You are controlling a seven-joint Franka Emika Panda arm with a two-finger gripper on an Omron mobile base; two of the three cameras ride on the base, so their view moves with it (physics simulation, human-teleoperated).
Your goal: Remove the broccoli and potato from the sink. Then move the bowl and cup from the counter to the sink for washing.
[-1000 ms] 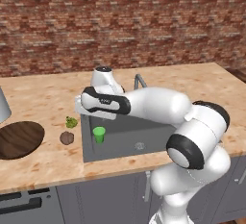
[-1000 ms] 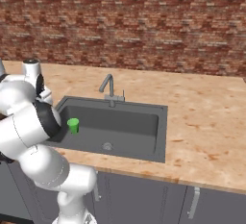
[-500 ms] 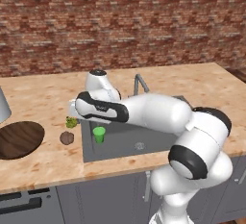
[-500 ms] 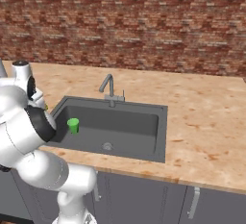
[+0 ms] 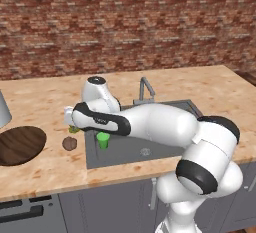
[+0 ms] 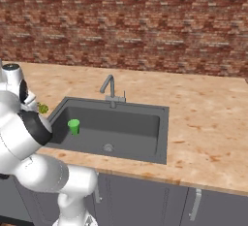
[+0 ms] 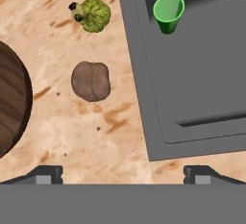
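A: Nearest first. Gripper (image 7: pixel 123 172) is released, its 2 tips spread wide at the bottom of the hand view, nothing between them. It hangs over the counter (image 7: pixel 115 136), just left of the sink (image 7: pixel 139 74) rim.

B: What lies under it?

A: Potato (image 7: pixel 91 80) on the counter, beside the rim. Broccoli (image 7: pixel 94 14) a little further on, also on the counter, apart from the potato. Both are out of the basin, so I judge step 1 done; they sit close to the rim probably because that was the shortest drop-off.

B: And the 2 wash items?

A: Cup (image 7: pixel 168 11) stands upright inside the sink, near its left wall, mouth up; same in the right base view (image 6: pixel 73 126). Bowl (image 5: pixel 19 145) is not yet moved: it rests on the counter, left of the potato, its edge showing in the hand view (image 7: pixel 12 103).

B: Next?

A: My guess: the bowl. It is wide and shallow, so a rim pinch seems likely.
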